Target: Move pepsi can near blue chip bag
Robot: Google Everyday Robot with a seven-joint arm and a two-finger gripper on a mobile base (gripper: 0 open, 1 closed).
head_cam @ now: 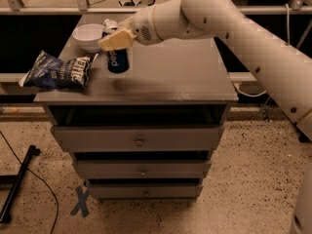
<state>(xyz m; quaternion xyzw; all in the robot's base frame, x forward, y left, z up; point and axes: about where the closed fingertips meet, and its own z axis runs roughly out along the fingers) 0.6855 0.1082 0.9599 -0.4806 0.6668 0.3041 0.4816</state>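
Observation:
The pepsi can (118, 60) is dark blue with white lettering and stands upright, held just above or on the grey cabinet top (170, 77). My gripper (116, 39) comes in from the right and is shut on the can's top. The blue chip bag (58, 71) is crinkled with white lettering and lies at the cabinet's left front edge. The can is a short gap to the right of the bag.
A white bowl (87, 36) sits at the back left of the top, with a white bottle (109, 24) partly hidden behind my gripper. The cabinet has drawers (140, 141) below. A black stand leg (19, 182) lies on the floor at left.

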